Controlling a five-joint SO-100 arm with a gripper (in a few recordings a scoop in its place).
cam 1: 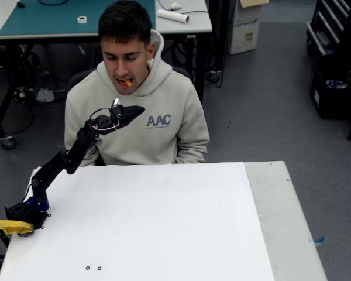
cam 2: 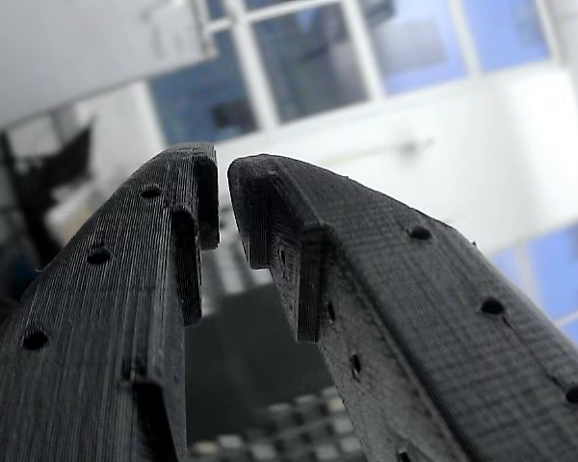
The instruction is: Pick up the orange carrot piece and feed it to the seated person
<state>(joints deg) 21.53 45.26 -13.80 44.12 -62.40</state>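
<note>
Tool (cam 1: 137, 109) raised at chest height before the seated person (cam 1: 164, 120), tips nearly pressed together, a slim gap between them, pinching nothing. The orange carrot piece (cam 1: 127, 82) sits in his mouth, above-left of the tool; delivery judged complete.

In the fixed view the white table (cam 1: 164, 222) lies bare across the frame's lower middle. The seated person (cam 1: 137, 111) blocks the upper centre, just beyond the gripper (cam 1: 137, 109).
</note>
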